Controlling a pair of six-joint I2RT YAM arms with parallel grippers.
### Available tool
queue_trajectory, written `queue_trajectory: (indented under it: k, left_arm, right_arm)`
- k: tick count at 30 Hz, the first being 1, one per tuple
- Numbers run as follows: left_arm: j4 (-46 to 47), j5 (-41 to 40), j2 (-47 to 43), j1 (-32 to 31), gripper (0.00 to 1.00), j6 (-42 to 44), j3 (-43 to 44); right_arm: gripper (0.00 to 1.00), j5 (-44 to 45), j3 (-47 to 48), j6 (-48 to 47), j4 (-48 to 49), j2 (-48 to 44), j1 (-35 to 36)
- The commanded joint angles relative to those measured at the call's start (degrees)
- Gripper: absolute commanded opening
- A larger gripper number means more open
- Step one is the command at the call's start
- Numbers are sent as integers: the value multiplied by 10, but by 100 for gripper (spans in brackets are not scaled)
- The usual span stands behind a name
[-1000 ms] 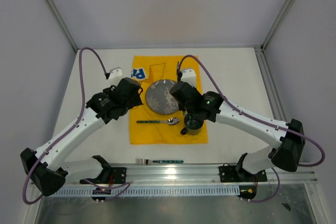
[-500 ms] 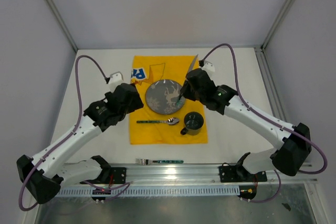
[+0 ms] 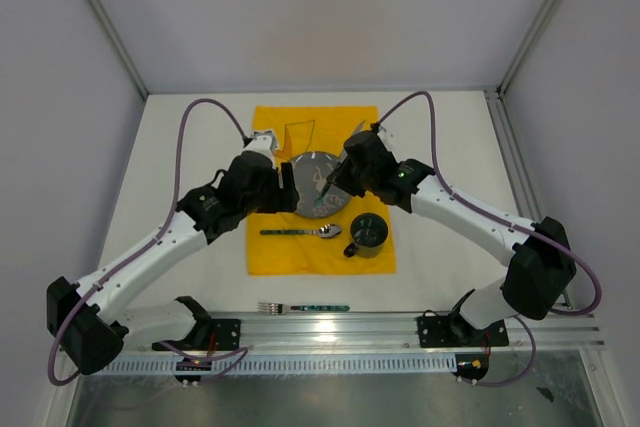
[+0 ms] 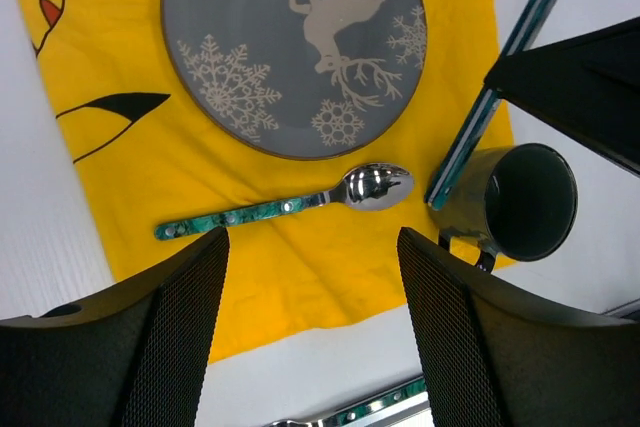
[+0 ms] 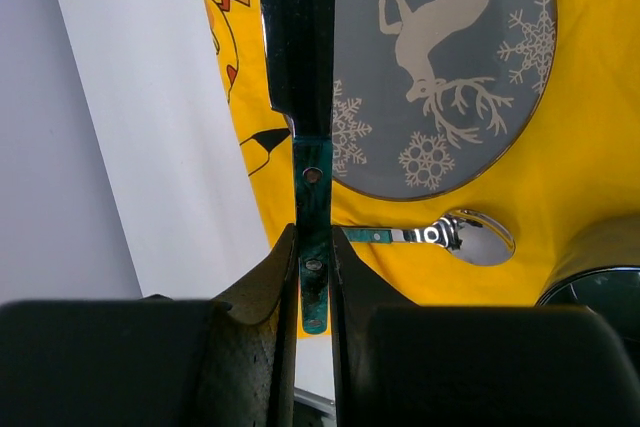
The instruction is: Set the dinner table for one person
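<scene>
The dinner table, a wide matte white top, is filling the floor of the walled workspace and carrying everything else, with both arms reaching out over it from their bases at the near edge. A yellow cartoon-printed cloth is lying flat across its middle. On the far half of that cloth a grey plate printed with a white reindeer and snowflakes is sitting. Just on the near side of the plate, a spoon with a green patterned handle is lying crosswise, its shiny bowl pointing toward a dark green mug. The mug is standing upright at the cloth's near right corner, mouth up. Off the cloth, a fork with a matching green handle is lying on the bare white top close to the metal rail at the near edge.

The right gripper is hovering over the right part of the plate with its jaws pressed tight on the green riveted handle of a knife. The dark blade is sticking straight out past the fingertips, over the plate's left rim as the right wrist camera sees it.

The left gripper is hanging above the cloth's left side, by the plate's left edge. Its jaws are standing wide apart with nothing between them, and the spoon is showing in the gap below.
</scene>
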Motion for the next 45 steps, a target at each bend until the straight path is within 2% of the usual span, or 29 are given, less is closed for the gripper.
queue_trajectory:
  k: [1,9,19,30,37,45]
  left_arm:
    - [32,55,13,-2,71,53,39]
    - [40,109,75,-39,69,84,78]
    - [46,114,116,-59,68,96,76]
    - [41,46,109,-60,67,122,71]
    - [38,29,108,-60,66,127,73]
    - [41,16,115,-60,60,133,65]
  right_arm:
    - [3,11,15,18,28,0,-3]
    - [3,16,42,16,26,31,-4]
    - [3,8,48,20,30,43,-24]
    - [3,-62,45,30,44,42,-36]
    - [3,-100,31,51,47,40,-35]
    - [3,-159,32,74,46,43,-35]
